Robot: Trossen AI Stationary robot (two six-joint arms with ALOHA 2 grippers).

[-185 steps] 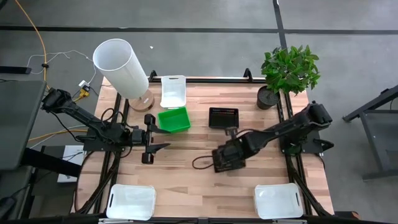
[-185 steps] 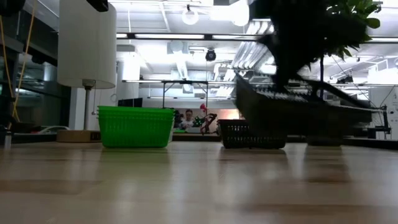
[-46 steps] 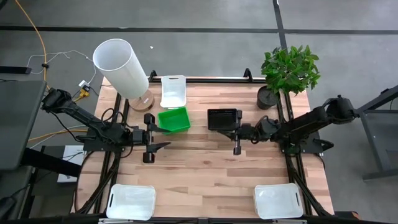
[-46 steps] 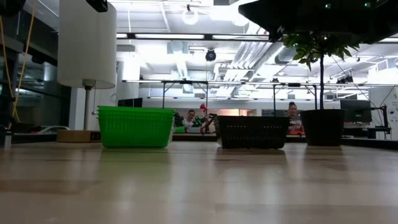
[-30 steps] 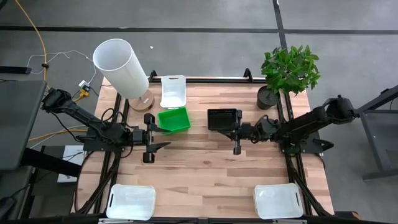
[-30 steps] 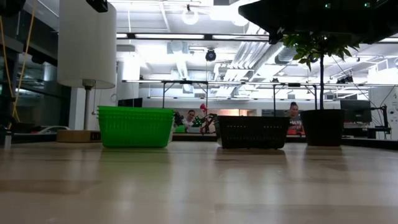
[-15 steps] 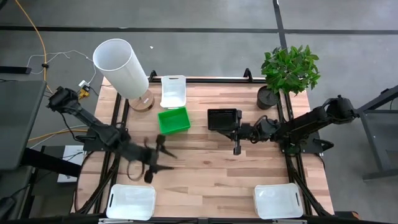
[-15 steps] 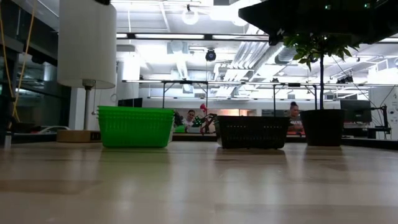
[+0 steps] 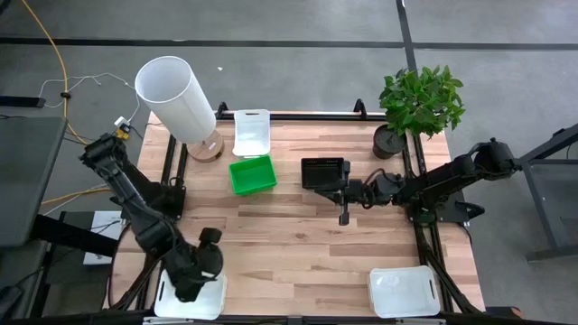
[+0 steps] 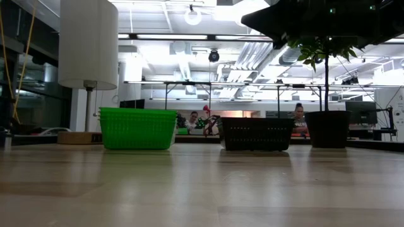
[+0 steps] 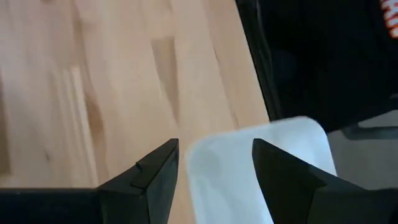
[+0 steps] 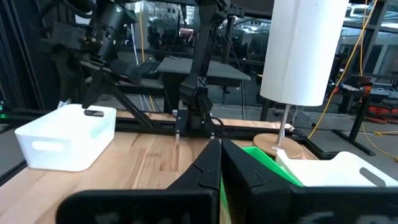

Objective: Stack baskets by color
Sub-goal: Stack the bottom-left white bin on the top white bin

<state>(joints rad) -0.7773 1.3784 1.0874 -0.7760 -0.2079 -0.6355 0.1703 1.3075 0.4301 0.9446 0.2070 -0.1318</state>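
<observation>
White basket (image 9: 190, 295) sits at the table's near-left corner; our left gripper (image 9: 206, 257) hovers above it, jaws part open and empty. We risk clipping its rim. Right gripper (image 9: 342, 214) is closed, empty.

A bright green basket (image 9: 252, 174) sits upright on the desk left of centre, a black mesh basket (image 9: 324, 171) level with it to its right, the two well apart. A white basket (image 9: 252, 133) lies just beyond the green one at the far edge. Two more white baskets rest at the near-left corner (image 9: 215, 297) and near-right corner (image 9: 404, 292).
</observation>
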